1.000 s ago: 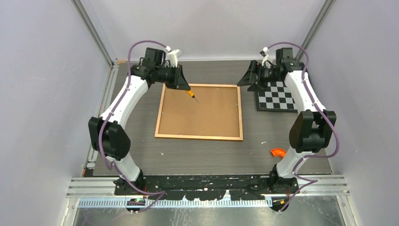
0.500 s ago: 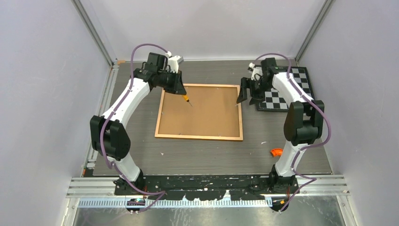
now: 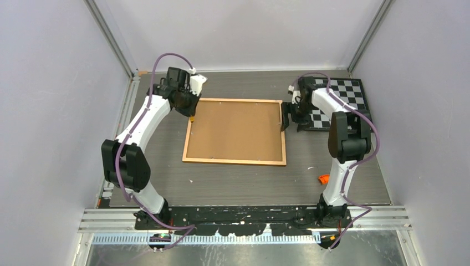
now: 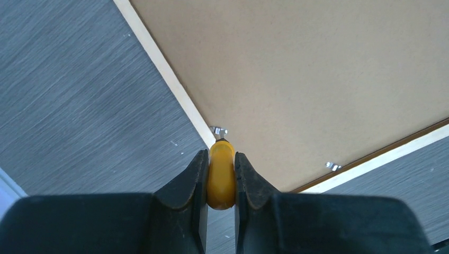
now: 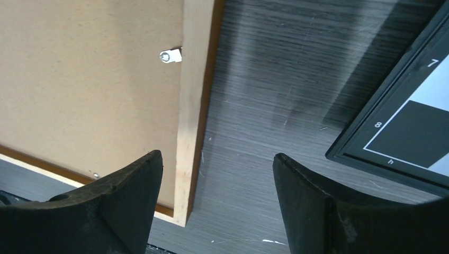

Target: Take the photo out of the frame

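1. The frame lies face down and flat in the middle of the counter. Its plain brown backing board faces up inside the narrow wooden border.
2. The photo is hidden in every view.
3. The left gripper hangs over the frame's left rail, near the far left corner. Its jaws are clamped on a yellow-handled tool.
4. In the left wrist view the tool's dark tip sits right at a small metal clip on the edge of the board, just inside the pale rail. Whether it touches the clip I cannot tell.
5. A second clip shows further along the adjoining rail.
6. The right gripper is over the frame's right rail, with its jaws wide apart and nothing between them.
7. In the right wrist view one finger is over the board and the other over bare counter, with the rail between them. Another clip shows by the rail.
8. A black-and-white checkerboard lies just right of the frame, apart from it.
9. A small orange piece lies on the counter near the right arm.
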